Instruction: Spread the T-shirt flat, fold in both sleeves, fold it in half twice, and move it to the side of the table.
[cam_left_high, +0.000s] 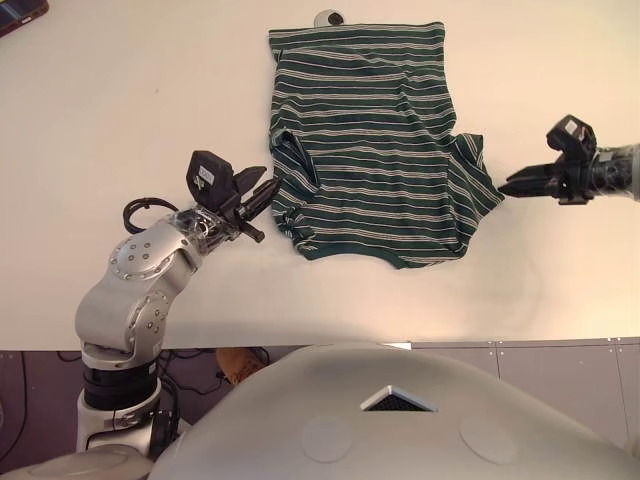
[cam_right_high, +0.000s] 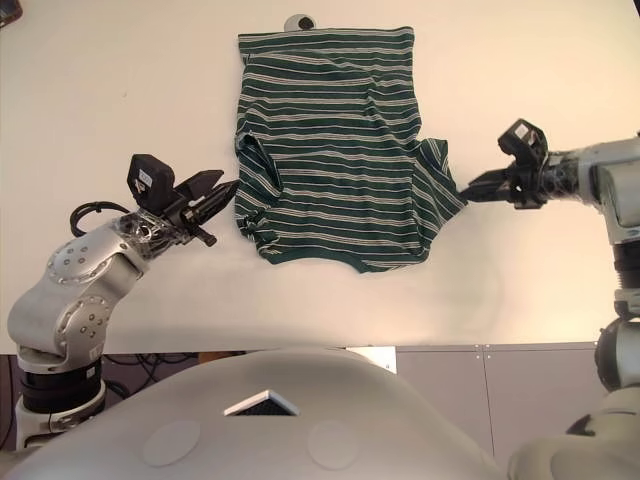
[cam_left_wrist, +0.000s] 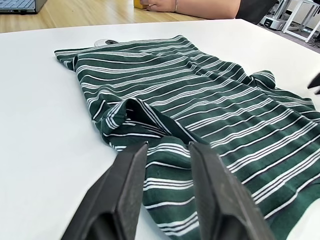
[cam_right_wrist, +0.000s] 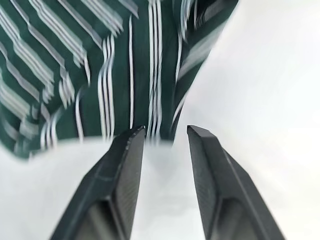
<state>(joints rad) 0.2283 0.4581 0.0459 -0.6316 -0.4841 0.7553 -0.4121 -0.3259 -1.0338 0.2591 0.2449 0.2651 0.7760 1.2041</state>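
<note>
One green T-shirt (cam_left_high: 375, 140) with thin white stripes lies on the white table (cam_left_high: 120, 100), around the middle and toward the far edge. The hem is on the far side and the neck end is nearer the robot. It's mostly laid out but not flat. There are wrinkles across the body, the sleeve on the robot's left (cam_left_high: 293, 158) looks bunched and flopped over the body, and the sleeve on the right (cam_left_high: 478, 170) sticks out sideways.

I'd say we're at the tail end of the spreading step, or just about to start on the sleeves. Nothing looks properly folded yet, so both half-folds and the move to the side are still to do.

There are two grippers, one on each side of the shirt. The left gripper (cam_left_wrist: 167, 146) sits just beside the rumpled left edge, with its fingers spread and nothing between them. The right gripper (cam_right_wrist: 166, 129) is right at the tip of the sticking-out sleeve, fingers also apart and empty, with the cloth edge just ahead of them.

My guess for the next move is that each side needs to close on its edge of fabric, tug outward to smooth it, then carry the sleeve in over the body. The left one needs un-bunching first.

There's also one small round grey thing (cam_left_high: 328, 17) poking out at the far hem. I can't tell what it is.
</note>
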